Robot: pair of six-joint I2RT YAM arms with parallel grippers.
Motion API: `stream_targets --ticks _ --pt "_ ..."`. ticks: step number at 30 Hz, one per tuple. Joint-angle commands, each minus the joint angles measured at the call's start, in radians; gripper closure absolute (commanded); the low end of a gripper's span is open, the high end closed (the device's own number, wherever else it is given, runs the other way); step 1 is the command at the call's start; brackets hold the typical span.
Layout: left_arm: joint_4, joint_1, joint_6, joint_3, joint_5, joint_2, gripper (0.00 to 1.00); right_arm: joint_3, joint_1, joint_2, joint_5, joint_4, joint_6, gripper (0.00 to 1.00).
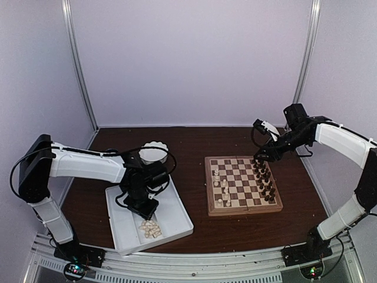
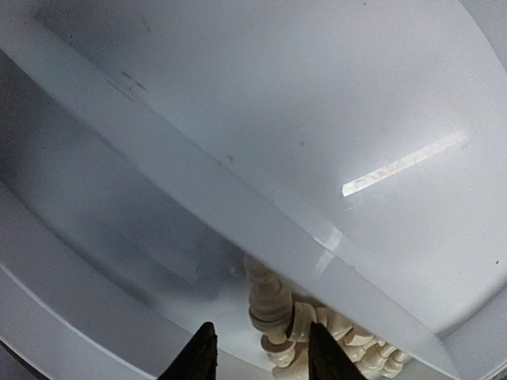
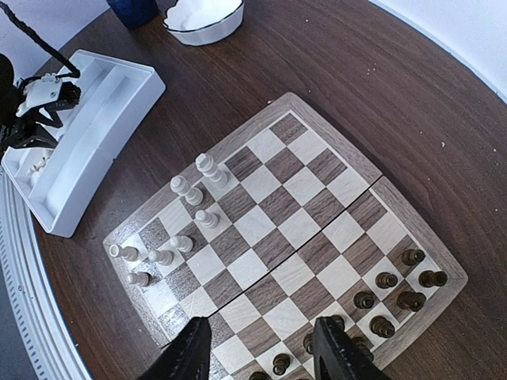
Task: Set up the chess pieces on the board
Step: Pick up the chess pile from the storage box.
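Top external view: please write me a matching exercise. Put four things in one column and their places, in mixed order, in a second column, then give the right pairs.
Things:
1. dark chess pieces
2. standing cream chess pieces
3. loose cream chess pieces
4. white bowl

Places:
A. left side of the board
B. on the table, behind the tray
C. right side of the board
D. inside the white tray

Pairs: 1-C, 2-A, 3-D, 4-B
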Motion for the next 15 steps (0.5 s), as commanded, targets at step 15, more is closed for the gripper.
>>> stream_targets --ticks 15 --pt "0.11 -0.044 -0.105 -0.124 -0.062 -0.172 0.63 -0.001 -0.004 -0.015 -0.021 -0.001 -0.007 0.52"
